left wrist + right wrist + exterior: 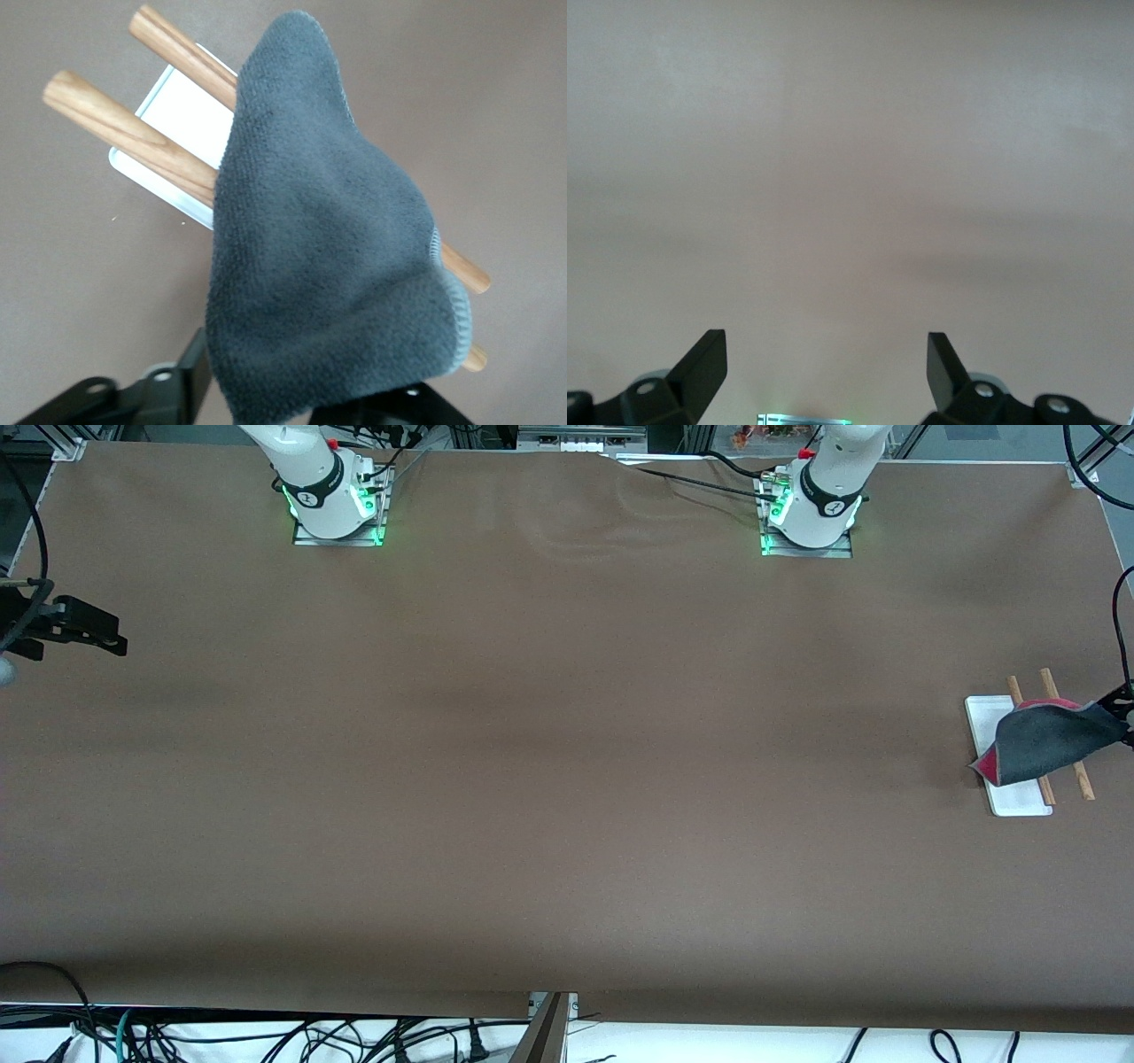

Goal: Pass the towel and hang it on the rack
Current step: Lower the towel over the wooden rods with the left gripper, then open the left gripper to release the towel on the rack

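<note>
Cables [266, 1036] trail below the table [567, 779] edge closest to the front camera.

Rack [1019, 802]: stands on the table at the left arm's end. White flat base [190, 111]; two parallel wooden rods [115, 124] over it.

Towel [1050, 744]: draped across both rods, covering their middle stretch; rod ends stick out on either side of it. Dark grey face up. Red reverse shows along the top fold and at the corner that hangs down over the base. Light grey stitched hem is visible in the left wrist view, where the cloth's lower edge hangs in front of the camera.

Left pincer [1122, 707]: at the towel's corner over the rack, touching or just beside the cloth. It is parted, not clamped on the cloth.

Right pincer [111, 638]: waits over bare table at the right arm's end, well apart from the rack. Jaws stand wide apart, nothing between them.
</note>
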